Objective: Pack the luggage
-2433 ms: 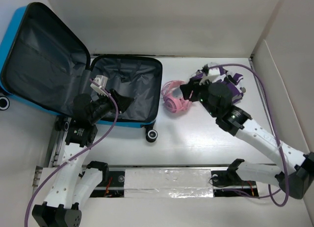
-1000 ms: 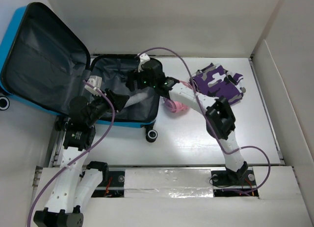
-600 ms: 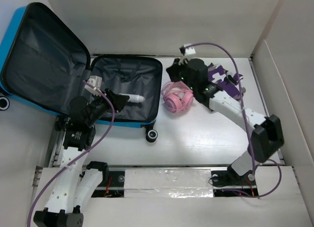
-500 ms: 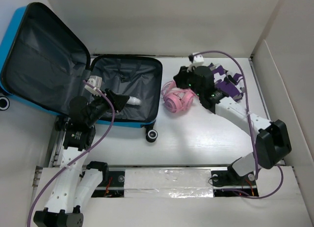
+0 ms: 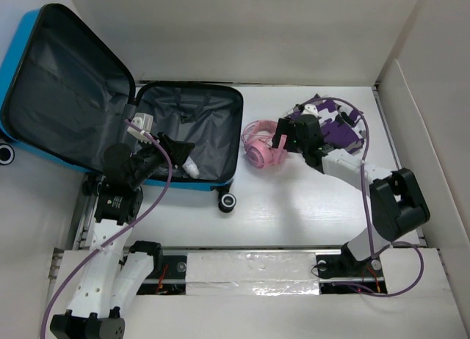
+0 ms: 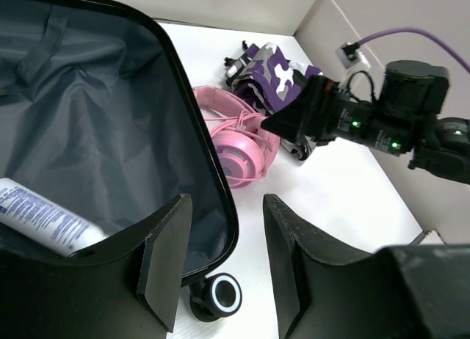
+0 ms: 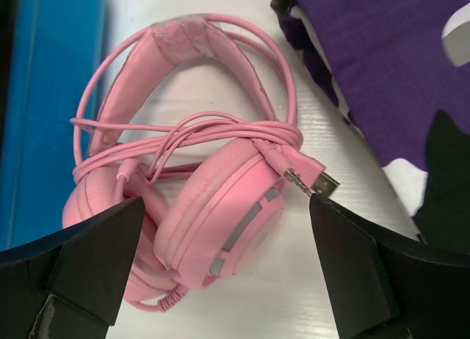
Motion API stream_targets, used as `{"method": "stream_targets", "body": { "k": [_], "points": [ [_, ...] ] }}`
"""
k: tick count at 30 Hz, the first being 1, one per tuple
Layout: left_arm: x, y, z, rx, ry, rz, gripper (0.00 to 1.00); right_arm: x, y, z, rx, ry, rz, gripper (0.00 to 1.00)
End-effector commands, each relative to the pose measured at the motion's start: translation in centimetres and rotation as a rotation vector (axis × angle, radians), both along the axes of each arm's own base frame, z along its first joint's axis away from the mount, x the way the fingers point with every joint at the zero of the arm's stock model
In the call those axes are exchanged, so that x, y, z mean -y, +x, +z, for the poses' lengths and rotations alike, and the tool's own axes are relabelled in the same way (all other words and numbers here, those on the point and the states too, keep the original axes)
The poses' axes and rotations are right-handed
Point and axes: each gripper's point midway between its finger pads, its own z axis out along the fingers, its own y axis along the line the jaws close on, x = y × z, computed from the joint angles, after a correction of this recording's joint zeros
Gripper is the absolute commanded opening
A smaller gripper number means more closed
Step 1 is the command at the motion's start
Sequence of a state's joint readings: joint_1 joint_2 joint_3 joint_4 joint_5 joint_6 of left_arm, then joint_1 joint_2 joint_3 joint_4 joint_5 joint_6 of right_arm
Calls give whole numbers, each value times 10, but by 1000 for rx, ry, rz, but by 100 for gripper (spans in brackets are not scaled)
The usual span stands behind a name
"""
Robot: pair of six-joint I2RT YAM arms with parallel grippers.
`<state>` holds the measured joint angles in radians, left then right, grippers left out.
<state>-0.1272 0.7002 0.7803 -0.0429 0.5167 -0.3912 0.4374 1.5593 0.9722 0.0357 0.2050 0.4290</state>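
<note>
Luggage (image 5: 202,119) open above; lid (image 5: 59,82) walls its left.

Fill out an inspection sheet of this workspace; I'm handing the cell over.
Surface: white table.
Job's things: blue luggage lies open, lid tilted back; white tube inside it; pink headphones and purple camouflage cloth on the table beside it.
Clutter: nothing seen.
Hands: left hand open, fingers in the air over the luggage's inside; right hand open over the headphones, not gripping.
Cables: purple cable along each arm; headphone cord bundled, plug free.
Surroundings: white panels around the table.
</note>
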Motion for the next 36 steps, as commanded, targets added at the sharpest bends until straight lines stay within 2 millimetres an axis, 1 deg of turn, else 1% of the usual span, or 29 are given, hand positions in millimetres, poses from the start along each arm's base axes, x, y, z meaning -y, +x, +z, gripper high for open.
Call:
{"method": "stream_targets", "body": {
  "k": [1, 3, 4, 6, 8, 10, 11, 12, 13, 15, 16, 17, 18, 19, 20, 21, 22, 23, 24, 25, 27, 28, 29, 30, 31, 32, 34, 35, 36],
  "points": [
    [2, 0, 16, 65, -11, -17, 41, -9, 15, 12, 21, 75, -37, 100],
    [3, -1, 16, 66, -11, -23, 41, -7, 15, 3, 4, 71, -57, 100],
    [3, -1, 17, 68, -12, -25, 41, -10, 14, -7, -19, 73, -49, 100],
    [3, -2, 17, 70, -13, -29, 41, -14, 13, -16, -40, 88, -40, 100],
    [4, -1, 17, 69, -14, -31, 41, -15, 12, -30, -72, 87, -37, 100],
    [4, -2, 17, 68, -13, -31, 41, -16, 13, -37, -86, 90, -44, 100],
    [4, -2, 18, 71, -13, -31, 41, -17, 12, -44, -103, 86, -42, 98],
    [4, -2, 17, 68, -14, -32, 41, -17, 12, -47, -108, 87, -44, 97],
    [4, -2, 17, 68, -15, -31, 41, -17, 12, -49, -111, 89, -47, 94],
    [4, -2, 17, 69, -14, -31, 41, -20, 12, -52, -116, 96, -40, 84],
    [4, -2, 17, 69, -14, -31, 41, -21, 11, -52, -115, 105, -36, 67],
    [4, -2, 17, 69, -14, -31, 41, -22, 11, -50, -110, 114, -33, 61],
    [4, -2, 17, 68, -15, -32, 41, -24, 13, -39, -80, 136, -27, 56],
    [4, -1, 17, 68, -14, -31, 41, -26, 11, -35, -73, 157, -24, 49],
    [4, -2, 17, 68, -15, -31, 41, -25, 9, -32, -64, 171, -30, 35],
    [4, -1, 17, 67, -17, -31, 41, -24, 8, -24, -42, 189, -33, 31],
    [4, -1, 17, 70, -15, -29, 41, -26, 10, 0, 23, 232, -30, 28],
    [4, -1, 17, 67, -17, -31, 41, -30, 5, 7, 43, 242, -17, 24],
    [4, -1, 16, 65, -15, -29, 41, -29, 6, 20, 73, 255, -18, 23],
    [4, -1, 16, 65, -15, -29, 41, -31, 2, 40, 112, 269, -12, 21],
    [3, -2, 17, 69, -14, -26, 41, -23, 0, 59, 152, 249, -49, 19],
    [3, -2, 17, 69, -14, -23, 41, -23, -3, 68, 171, 244, -54, 19],
    [2, -2, 18, 72, -12, -22, 41, -15, -4, 87, 215, 242, -78, 19],
    [2, -2, 18, 73, -13, -23, 41, -15, -8, 96, 224, 231, -75, 19],
    [2, -2, 18, 73, -13, -22, 41, -11, -9, 103, 237, 215, -81, 19],
    [2, -2, 19, 75, -13, -22, 41, -2, -12, 117, 268, 208, -107, 19],
    [2, -3, 20, 78, -13, -20, 41, 4, -19, 130, 292, 182, -119, 17],
    [2, -3, 20, 79, -13, -19, 41, 7, -21, 139, 320, 189, -121, 17],
    [2, -2, 20, 78, -13, -19, 41, 4, -25, 157, 367, 208, -102, 17]
  ]
}}
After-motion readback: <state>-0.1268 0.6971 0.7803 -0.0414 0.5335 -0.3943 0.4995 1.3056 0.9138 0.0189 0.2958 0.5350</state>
